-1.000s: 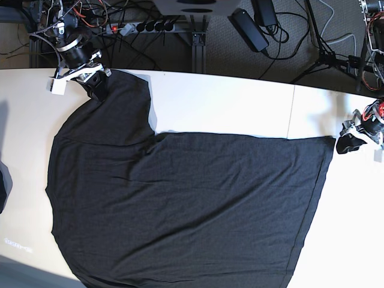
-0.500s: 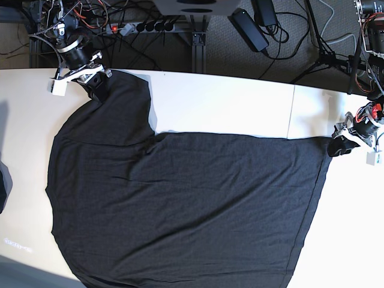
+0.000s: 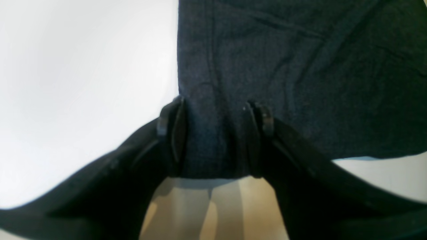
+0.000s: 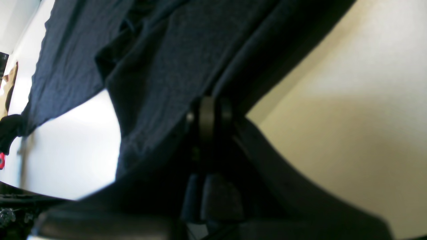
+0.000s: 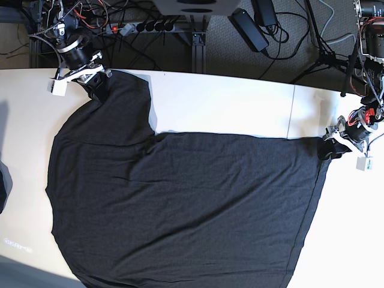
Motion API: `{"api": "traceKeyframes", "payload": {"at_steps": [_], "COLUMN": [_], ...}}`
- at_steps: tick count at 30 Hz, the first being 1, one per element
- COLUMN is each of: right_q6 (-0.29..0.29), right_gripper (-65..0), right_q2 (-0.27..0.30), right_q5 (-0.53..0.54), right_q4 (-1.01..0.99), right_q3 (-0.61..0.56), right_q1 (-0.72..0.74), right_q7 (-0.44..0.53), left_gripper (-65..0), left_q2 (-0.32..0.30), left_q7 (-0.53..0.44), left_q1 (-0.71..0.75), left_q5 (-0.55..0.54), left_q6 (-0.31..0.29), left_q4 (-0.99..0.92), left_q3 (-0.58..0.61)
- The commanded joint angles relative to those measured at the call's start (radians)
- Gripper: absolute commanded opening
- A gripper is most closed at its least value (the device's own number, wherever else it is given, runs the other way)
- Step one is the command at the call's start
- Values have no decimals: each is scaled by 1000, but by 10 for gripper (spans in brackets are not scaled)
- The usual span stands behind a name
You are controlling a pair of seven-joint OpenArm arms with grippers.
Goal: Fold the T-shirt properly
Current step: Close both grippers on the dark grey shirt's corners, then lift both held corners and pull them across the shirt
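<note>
The left hand stands wide, its two dark fingers straddling the hem corner of the T-shirt, cloth lying between them but not pinched. If it closes too shallow on that thin edge, the corner may slip out on the lift; too deep and it could gather a double layer and bunch the fold. Across the cloth, the right hand is clamped tight on the sleeve end, fabric draped over and around its fingers. A pull from one side alone would likely drag the whole garment askew over the smooth tabletop. Outward from both hands the shirt lies spread, plain side up: soft, matte, dark knit with a faint heathered grain, shallow wrinkles near the left hand, a stitched hem along its edge, one sleeve stretched toward the right hand.
</note>
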Motion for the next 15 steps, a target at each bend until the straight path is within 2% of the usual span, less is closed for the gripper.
{"api": "traceKeyframes", "payload": {"at_steps": [1,2,6,9,12,15], "right_q6": [31,31,31,31,31,31], "right_gripper": [-650,-650,-650,-650,-650,-650], "right_q2": [3,3,3,3,3,3], "right_q5": [-19,-19,-19,-19,-19,-19], "right_q4": [2,2,2,2,2,2], "right_q3": [0,0,0,0,0,0], "right_q1": [-4,-4,-4,-4,-4,-4], "right_q7": [-28,-28,-28,-29,-32,-33], "left_gripper": [-338,-357,-536,-634,-650,-650], "left_q2": [5,10,28,29,26,23], "left_q7": [89,89,84,27,-49,-99], "left_q1": [11,11,12,13,12,12], "left_q5": [53,53,64,65,77,166], "left_q6": [-3,-3,-3,-3,-6,-6], "left_q4": [-6,-6,-6,-6,-6,-6], "left_q3": [14,14,14,14,14,14]}}
